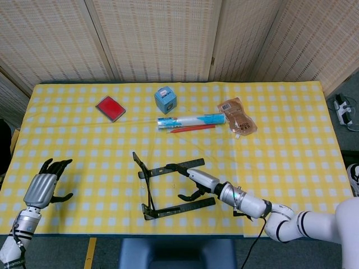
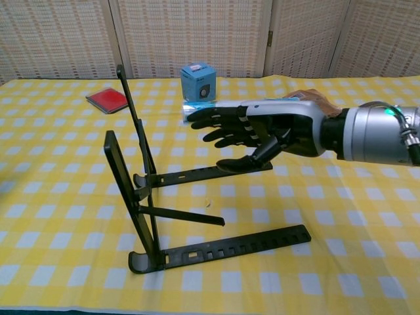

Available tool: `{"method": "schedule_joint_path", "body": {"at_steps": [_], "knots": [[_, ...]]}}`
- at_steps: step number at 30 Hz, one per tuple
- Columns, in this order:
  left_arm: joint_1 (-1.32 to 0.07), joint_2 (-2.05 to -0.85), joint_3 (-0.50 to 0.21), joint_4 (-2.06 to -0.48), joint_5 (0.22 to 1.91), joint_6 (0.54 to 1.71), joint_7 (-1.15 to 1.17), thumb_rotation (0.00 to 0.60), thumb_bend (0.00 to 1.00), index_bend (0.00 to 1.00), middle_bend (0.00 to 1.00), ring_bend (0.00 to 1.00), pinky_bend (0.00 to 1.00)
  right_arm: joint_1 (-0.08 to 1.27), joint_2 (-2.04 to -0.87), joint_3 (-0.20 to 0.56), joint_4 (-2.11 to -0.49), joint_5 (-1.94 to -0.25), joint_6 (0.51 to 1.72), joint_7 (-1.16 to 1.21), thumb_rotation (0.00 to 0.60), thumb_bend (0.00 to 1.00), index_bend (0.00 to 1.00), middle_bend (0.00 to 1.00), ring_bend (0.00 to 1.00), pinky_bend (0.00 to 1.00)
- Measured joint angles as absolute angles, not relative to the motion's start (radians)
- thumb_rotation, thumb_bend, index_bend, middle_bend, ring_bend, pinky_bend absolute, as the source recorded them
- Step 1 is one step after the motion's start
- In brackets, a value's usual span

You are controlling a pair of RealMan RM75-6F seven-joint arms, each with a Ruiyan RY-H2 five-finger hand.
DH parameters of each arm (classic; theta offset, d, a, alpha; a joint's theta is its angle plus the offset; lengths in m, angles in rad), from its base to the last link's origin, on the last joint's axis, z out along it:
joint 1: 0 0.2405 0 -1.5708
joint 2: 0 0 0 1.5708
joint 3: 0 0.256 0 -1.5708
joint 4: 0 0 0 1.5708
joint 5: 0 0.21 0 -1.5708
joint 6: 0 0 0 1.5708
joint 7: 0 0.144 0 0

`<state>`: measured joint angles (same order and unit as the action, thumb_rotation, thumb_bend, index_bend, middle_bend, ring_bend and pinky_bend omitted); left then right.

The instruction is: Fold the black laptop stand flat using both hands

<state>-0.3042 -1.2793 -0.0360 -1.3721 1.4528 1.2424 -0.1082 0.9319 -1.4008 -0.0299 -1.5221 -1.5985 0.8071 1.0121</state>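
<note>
The black laptop stand (image 1: 168, 188) (image 2: 151, 197) stands unfolded near the table's front edge, with two notched base rails on the cloth and two upright arms at its left end. My right hand (image 1: 193, 180) (image 2: 252, 134) hovers open above the rails, fingers spread and pointing left, a little right of the uprights and touching nothing. My left hand (image 1: 46, 182) is far off at the table's front left corner, raised with fingers apart and empty; the chest view does not show it.
A red card case (image 1: 110, 107) (image 2: 109, 99), a blue box (image 1: 165, 99) (image 2: 199, 78), a blue-and-white tube with a red pencil (image 1: 190, 121) and a brown pouch (image 1: 237, 116) lie along the back of the yellow checked table (image 1: 291, 151).
</note>
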Motion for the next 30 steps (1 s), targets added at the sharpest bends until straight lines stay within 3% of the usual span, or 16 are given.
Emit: {"method": "schedule_joint_path", "body": {"at_steps": [6, 11, 15, 30], "knots": [[-0.307, -1.282, -0.033, -1.376, 1.463, 1.244, -0.107, 0.6, 0.19, 0.14, 0.19, 0.18, 0.07, 0.904, -1.301, -0.11, -1.61, -1.672, 0.824, 0.881, 0.6, 0.43, 0.0, 0.06, 0.11, 0.0], [-0.31, -1.283, -0.033, -1.383, 1.464, 1.24, -0.101, 0.6, 0.19, 0.14, 0.19, 0.18, 0.07, 0.891, -1.26, -0.151, -1.657, -1.733, 0.854, 0.823, 0.6, 0.43, 0.04, 0.14, 0.17, 0.07], [-0.312, -1.283, -0.034, -1.391, 1.464, 1.239, -0.095, 0.6, 0.19, 0.14, 0.19, 0.18, 0.07, 0.895, -1.258, -0.153, -1.672, -1.738, 0.847, 0.794, 0.6, 0.45, 0.1, 0.18, 0.19, 0.09], [-0.307, -1.278, -0.029, -1.396, 1.456, 1.235, -0.091, 0.6, 0.19, 0.14, 0.19, 0.18, 0.07, 0.936, -1.246, -0.146, -1.746, -1.761, 0.828, 0.749, 0.6, 0.47, 0.11, 0.22, 0.2, 0.09]]}}
